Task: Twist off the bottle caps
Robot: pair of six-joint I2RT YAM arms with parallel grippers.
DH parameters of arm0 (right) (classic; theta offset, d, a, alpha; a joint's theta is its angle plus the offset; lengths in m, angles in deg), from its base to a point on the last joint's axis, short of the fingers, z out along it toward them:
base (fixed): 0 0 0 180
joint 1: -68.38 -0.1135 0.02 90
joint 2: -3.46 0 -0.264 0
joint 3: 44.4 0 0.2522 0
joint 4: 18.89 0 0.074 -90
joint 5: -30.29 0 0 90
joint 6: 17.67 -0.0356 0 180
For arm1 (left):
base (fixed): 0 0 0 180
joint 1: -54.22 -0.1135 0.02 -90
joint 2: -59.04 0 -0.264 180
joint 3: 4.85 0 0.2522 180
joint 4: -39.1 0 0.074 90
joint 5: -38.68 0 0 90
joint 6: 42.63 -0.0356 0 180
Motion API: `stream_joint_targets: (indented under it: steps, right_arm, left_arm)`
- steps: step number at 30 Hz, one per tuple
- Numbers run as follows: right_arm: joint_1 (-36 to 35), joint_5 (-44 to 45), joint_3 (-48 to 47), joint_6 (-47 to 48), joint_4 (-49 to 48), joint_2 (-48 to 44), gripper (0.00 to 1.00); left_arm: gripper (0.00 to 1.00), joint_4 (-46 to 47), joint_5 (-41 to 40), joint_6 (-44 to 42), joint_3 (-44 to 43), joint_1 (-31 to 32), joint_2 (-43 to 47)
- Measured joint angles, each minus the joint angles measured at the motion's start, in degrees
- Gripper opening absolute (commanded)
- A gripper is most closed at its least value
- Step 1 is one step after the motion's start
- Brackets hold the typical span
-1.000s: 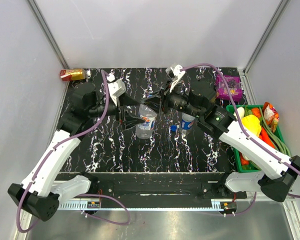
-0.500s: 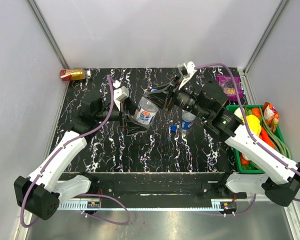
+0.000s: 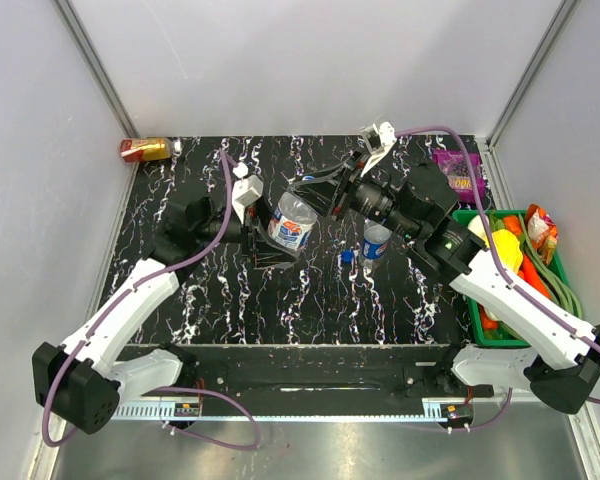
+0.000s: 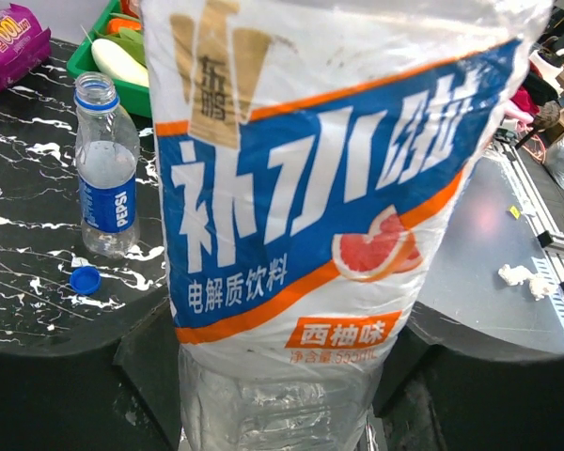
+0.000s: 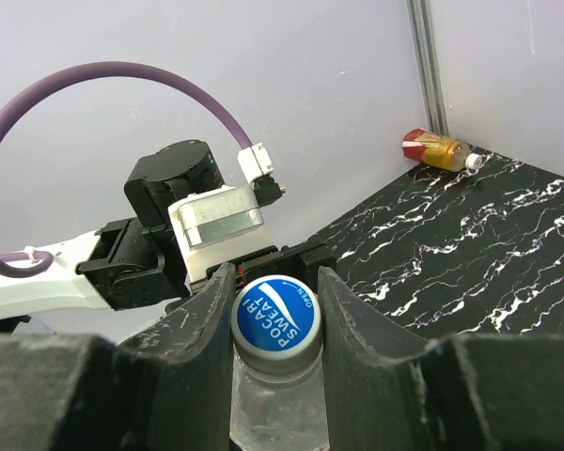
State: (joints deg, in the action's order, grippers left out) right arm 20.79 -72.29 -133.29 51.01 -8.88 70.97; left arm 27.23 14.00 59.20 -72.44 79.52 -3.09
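A clear bottle (image 3: 292, 222) with a white, blue and orange label (image 4: 301, 188) hangs tilted above the table's middle. My right gripper (image 5: 276, 310) is shut on its white ribbed cap (image 5: 276, 317), which has a blue printed top; one finger presses each side. My left gripper (image 4: 282, 413) is shut on the bottle's clear lower body, its dark fingers (image 4: 155, 366) against both sides. The Pepsi bottle (image 3: 376, 242) (image 4: 106, 169) stands upright with its mouth open. Its dark blue cap (image 3: 347, 256) (image 4: 85, 279) lies on the table beside it.
A red-and-gold bottle (image 3: 145, 149) (image 5: 437, 150) lies at the far left corner. A purple packet (image 3: 458, 175) sits at the far right. A green basket (image 3: 467, 216) of produce stands along the right edge. Grey walls enclose the black marbled table (image 3: 220, 300).
My right gripper lifted and tilted the labelled bottle from where it stood. My left gripper, wide open before, has now closed its fingers on the bottle's lower body.
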Motion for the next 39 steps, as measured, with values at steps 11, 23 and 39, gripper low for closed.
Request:
stream_joint_targets:
  steps: [11,23,39]
  right_arm:
    - [0.02,0.13,0.2,-0.48,0.2,0.11,0.48]
    - [0.02,2.73,0.17,-1.62,0.59,0.42,0.99]
    - [0.68,5.88,-4.66,-7.37,8.44,8.98,1.0]
  left_arm:
    - [0.25,-6.82,-1.25,-4.39,-1.7,0.04,0.28]
    - [0.22,-25.49,-15.63,-14.19,-3.85,-0.07,4.33]
    - [0.2,-36.0,-40.79,-17.16,-0.61,-0.07,13.73]
